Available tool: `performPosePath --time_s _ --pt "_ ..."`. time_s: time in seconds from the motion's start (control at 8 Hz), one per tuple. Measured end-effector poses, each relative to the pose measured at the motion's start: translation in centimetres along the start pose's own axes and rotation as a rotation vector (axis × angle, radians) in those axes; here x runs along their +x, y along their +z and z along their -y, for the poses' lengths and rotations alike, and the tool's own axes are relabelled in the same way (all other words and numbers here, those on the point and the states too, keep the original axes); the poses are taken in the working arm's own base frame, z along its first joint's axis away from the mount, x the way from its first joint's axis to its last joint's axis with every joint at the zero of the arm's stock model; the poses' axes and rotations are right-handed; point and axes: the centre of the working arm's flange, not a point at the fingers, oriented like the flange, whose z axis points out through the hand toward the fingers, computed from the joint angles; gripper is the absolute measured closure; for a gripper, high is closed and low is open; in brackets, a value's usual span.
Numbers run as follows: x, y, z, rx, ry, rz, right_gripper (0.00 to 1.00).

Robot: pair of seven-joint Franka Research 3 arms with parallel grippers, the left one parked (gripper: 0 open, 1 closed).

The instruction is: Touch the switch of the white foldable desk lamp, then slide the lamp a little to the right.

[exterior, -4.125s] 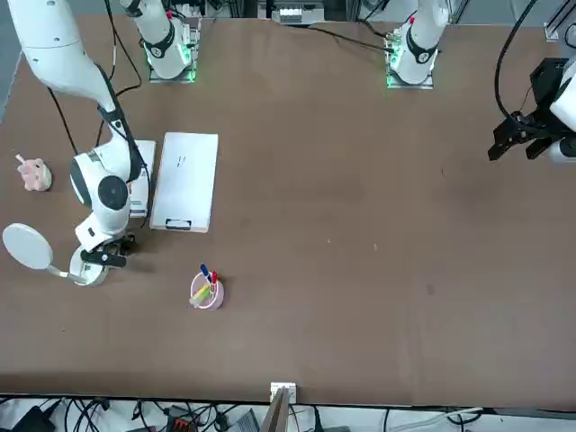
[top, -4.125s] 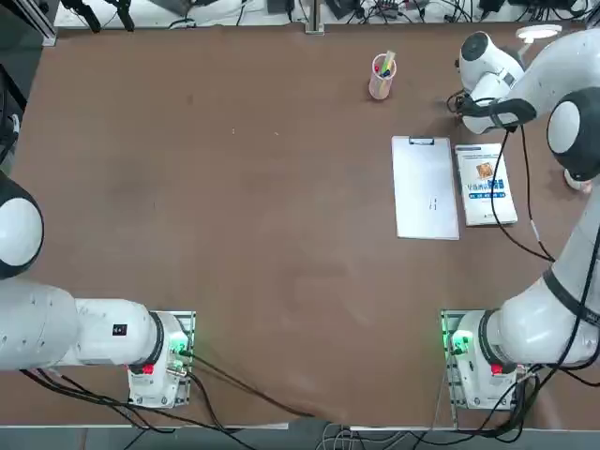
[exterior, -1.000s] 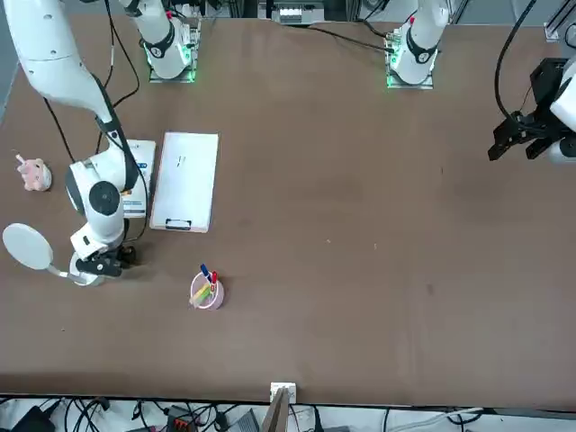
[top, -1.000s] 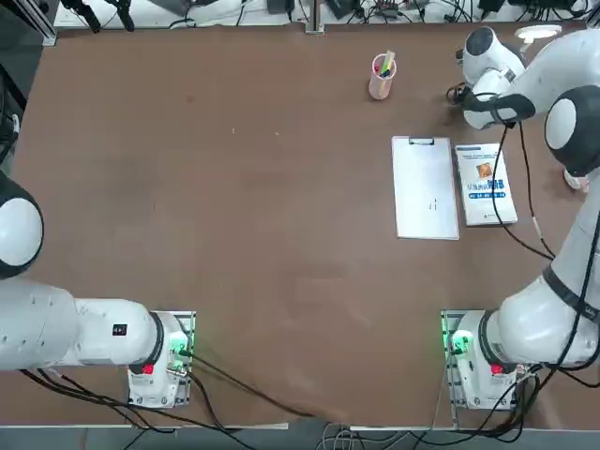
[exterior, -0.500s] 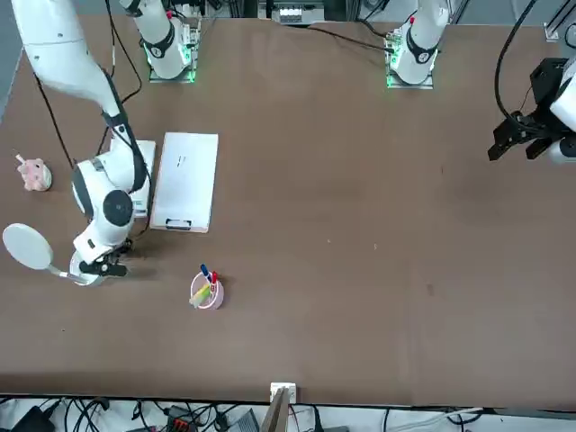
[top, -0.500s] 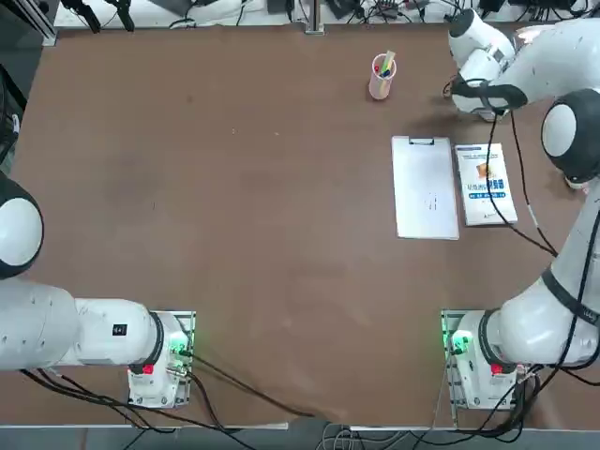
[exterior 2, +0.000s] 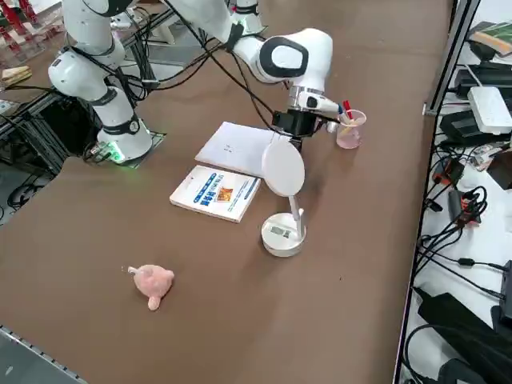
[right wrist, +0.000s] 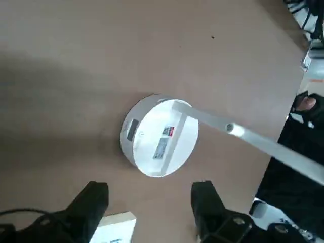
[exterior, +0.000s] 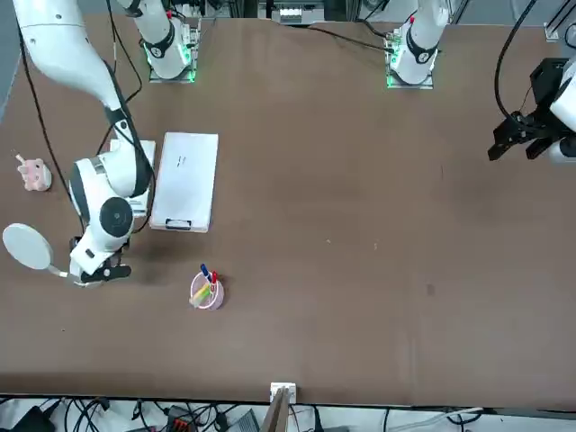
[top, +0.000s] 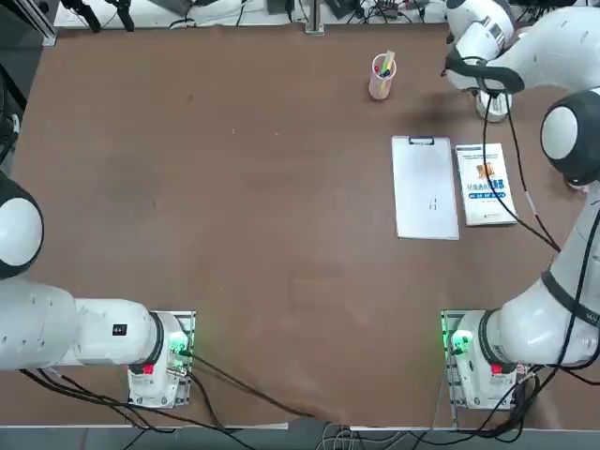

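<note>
Side view: white foldable desk lamp (exterior 2: 282, 234) on table, beyond the book (exterior 2: 216, 193) from the robot, arm up, oval head toward the clipboard (exterior 2: 238, 149). R gripper (exterior 2: 300, 128) near it.

Wrist cam: fingers apart, nothing held; I see lamp's arm slanting off the round base, label w/ QR-like code, text unreadable.Front view: white foldable desk lamp (exterior: 29, 247) stands at table's far R, head and long axis pointing out to my R, away from pen cup (exterior: 207, 291). R gripper (exterior: 106, 270) beside it.

Side view: lamp's past the book (exterior 2: 216, 193); print too small.

Wrist view: fingers wide apart, nothing held; base label unreadable.
</note>
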Motion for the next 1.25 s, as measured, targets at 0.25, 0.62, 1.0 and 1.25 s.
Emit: performPosePath --time_s 0.25,0.62,1.0,1.25 --pt "0.6 0.2 -0.2 -0.001 -0.196 -0.004 0.00" --pt "2.6 0.4 -0.2 -0.011 -0.524 0.019 0.00" --pt "4.1 -1.1 -2.3 -0.021 -0.803 0.051 0.00" --pt "4.7 -2.3 -2.4 -0.068 -0.944 0.069 0.00"
